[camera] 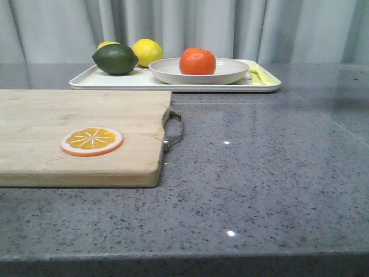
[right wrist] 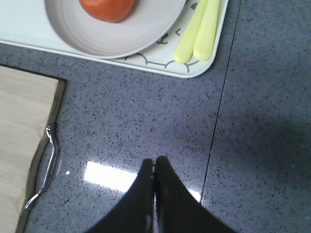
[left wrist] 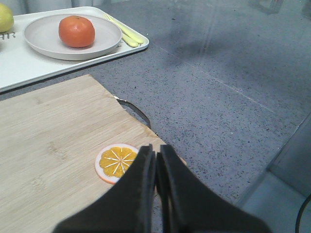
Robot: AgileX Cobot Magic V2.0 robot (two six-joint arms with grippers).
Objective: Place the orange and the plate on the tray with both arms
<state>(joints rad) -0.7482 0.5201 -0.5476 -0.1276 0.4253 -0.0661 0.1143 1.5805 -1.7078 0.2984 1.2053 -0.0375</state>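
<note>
The orange (camera: 197, 61) sits in the off-white plate (camera: 230, 75), and the plate rests on the white tray (camera: 115, 81) at the back of the table. The left wrist view shows the orange (left wrist: 77, 31) in the plate (left wrist: 43, 39) on the tray (left wrist: 29, 68). The right wrist view shows part of the orange (right wrist: 107, 8), the plate (right wrist: 131, 36) and the tray's corner (right wrist: 194, 70) with a bear outline. My left gripper (left wrist: 156, 151) is shut and empty above the cutting board's edge. My right gripper (right wrist: 155, 161) is shut and empty above bare counter. Neither gripper shows in the front view.
A wooden cutting board (camera: 57, 115) with a metal handle (camera: 174, 130) lies at the left, bearing an orange slice disc (camera: 92, 141). A green lime (camera: 115, 59), a yellow lemon (camera: 147, 51) and pale yellow utensils (camera: 258, 74) lie on the tray. A curtain hangs behind.
</note>
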